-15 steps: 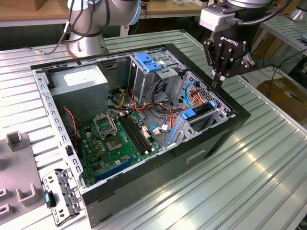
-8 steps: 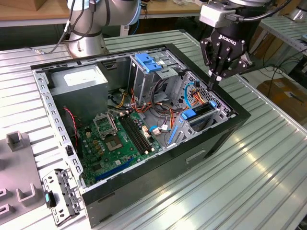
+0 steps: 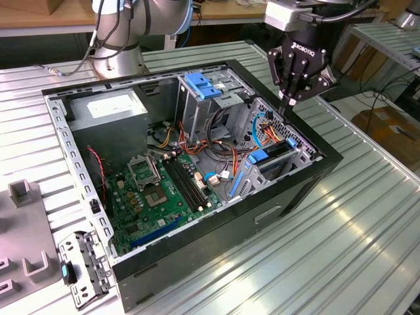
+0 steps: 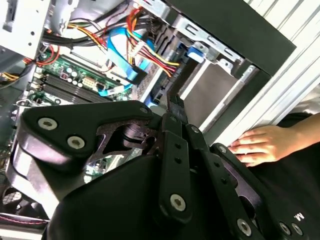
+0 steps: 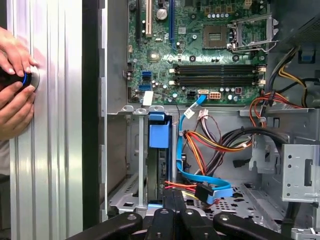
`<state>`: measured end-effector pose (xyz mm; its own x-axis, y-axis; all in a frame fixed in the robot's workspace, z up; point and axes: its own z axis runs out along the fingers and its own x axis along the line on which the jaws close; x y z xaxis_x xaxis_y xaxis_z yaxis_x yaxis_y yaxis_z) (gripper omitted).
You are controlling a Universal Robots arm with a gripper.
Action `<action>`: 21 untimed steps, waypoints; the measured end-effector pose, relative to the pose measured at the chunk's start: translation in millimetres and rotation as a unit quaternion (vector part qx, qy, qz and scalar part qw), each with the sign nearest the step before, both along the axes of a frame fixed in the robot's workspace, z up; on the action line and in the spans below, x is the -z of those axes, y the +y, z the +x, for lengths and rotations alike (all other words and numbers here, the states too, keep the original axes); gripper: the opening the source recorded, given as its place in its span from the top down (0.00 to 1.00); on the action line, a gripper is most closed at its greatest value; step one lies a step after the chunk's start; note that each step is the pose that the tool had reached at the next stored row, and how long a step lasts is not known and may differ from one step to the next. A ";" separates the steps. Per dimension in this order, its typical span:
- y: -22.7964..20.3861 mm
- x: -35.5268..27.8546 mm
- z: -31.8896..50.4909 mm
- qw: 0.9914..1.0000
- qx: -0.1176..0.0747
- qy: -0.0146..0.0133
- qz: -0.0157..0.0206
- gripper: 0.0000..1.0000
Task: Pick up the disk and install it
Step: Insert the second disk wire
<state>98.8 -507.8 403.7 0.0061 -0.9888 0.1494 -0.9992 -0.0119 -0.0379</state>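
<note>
Here, the ribbed metal table (image 3: 367, 216) is seen carrying an open black computer case (image 3: 216, 243) laid on its side. Within the case are held a grey power-supply box (image 3: 108, 108), a green motherboard (image 3: 164, 190), a grey drive cage (image 3: 207, 108) and, at the exterior view's right, a smaller drive bay (image 3: 298, 144).

The disk (image 3: 260, 157) is found standing on edge in that smaller bay, and its blue carrier tab (image 5: 159, 135) is seen at the slot's mouth in the first wrist view. Bundles of orange, yellow and black wires (image 5: 215, 145) and a flat blue data cable (image 5: 200, 177) are draped just beside the bay.

The tool (image 3: 283, 104) is poised above the bay's far end with its fingers clenched together and nothing gripped between them; in the first wrist view the tool (image 5: 172, 196) is lined up with the slot.

The disk is judged to be in its slot, with seating the step in hand. That step is best done with pressure kept straight along the slot, centred on the carrier, so that the frame is not skewed against the rails. The loose cables are best kept out from under the carrier.

A person's hand (image 4: 260, 145) is rested on the table beside the case wall.
</note>
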 end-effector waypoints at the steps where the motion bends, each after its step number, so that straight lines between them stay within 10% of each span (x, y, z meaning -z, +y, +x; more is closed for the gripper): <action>1: 2.4 0.1 -0.2 1.000 0.000 0.000 0.000 0.89; 8: 32.5 0.9 -0.2 1.000 0.000 0.004 -0.001 0.89; 15: 35.5 1.5 10.1 1.000 0.000 0.024 -0.017 0.89; 21: 42.2 4.6 10.1 0.999 0.000 0.027 -0.026 0.89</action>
<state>108.9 -465.6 399.1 0.0151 -0.9796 0.2004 -0.9998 -0.0120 0.0163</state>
